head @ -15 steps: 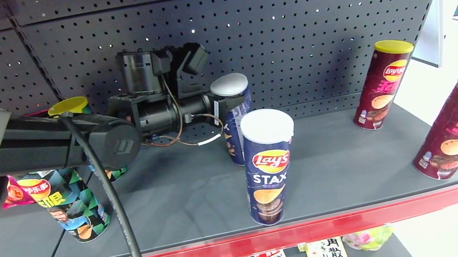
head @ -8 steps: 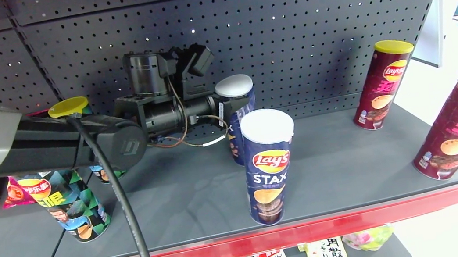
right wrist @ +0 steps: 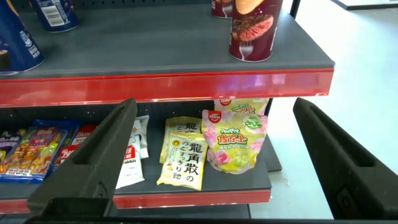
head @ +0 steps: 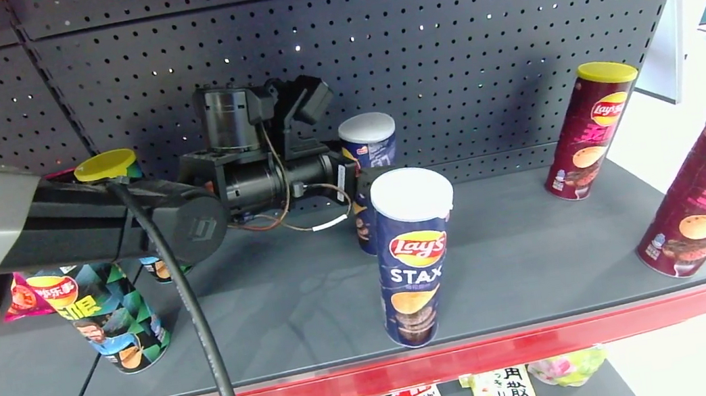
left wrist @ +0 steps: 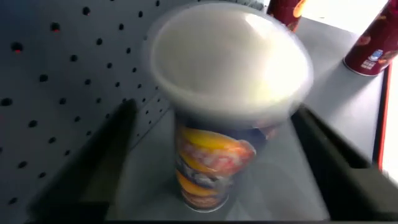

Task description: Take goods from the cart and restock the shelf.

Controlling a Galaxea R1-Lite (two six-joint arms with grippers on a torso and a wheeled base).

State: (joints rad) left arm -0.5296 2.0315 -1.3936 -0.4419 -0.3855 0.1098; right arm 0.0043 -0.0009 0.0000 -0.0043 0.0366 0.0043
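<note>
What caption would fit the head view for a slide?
Left gripper, fingers open, around the rear blue can standing upright on the shelf, behind the front blue can.

A blue chip can [head: 371,155] with a white lid stands upright at the back of the grey shelf [head: 523,250]. A matching blue can [head: 415,265] stands upright just in front of it, near the shelf's red front edge.

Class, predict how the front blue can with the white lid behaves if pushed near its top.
The front blue can is tall and narrow, so it likely tips over. Being round, it would probably roll once down, and the shelf edge is close.
</note>
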